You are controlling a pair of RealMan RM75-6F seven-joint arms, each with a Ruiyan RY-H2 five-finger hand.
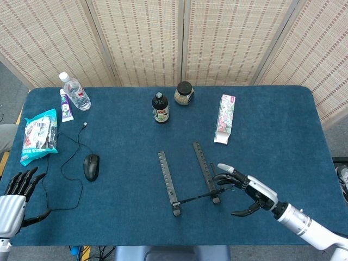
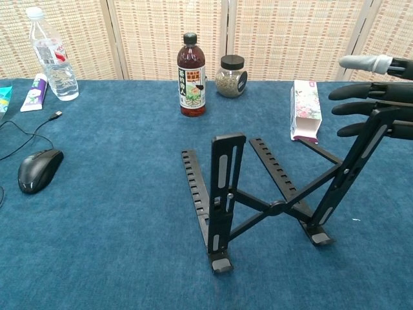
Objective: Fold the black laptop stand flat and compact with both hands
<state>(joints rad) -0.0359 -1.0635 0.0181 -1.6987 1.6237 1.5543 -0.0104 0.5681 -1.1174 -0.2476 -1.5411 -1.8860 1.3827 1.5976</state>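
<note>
The black laptop stand (image 1: 166, 179) sits mid-table with its two notched base rails flat on the cloth. In the chest view the stand (image 2: 222, 187) has its left upright nearly straight up, and its right upright (image 2: 358, 161) tilts out to the right. My right hand (image 1: 247, 191) is just right of the stand, its fingers (image 2: 364, 90) stretched out behind the top of that right upright and touching it, thumb apart. My left hand (image 1: 19, 187) hangs at the table's near left corner, fingers spread, holding nothing.
A dark bottle (image 1: 160, 109), a jar (image 1: 184, 93) and a pink carton (image 1: 225, 118) stand behind the stand. A mouse (image 1: 91, 166) with its cable, a snack bag (image 1: 39, 135), a tube (image 1: 65, 105) and a water bottle (image 1: 75, 92) lie at the left.
</note>
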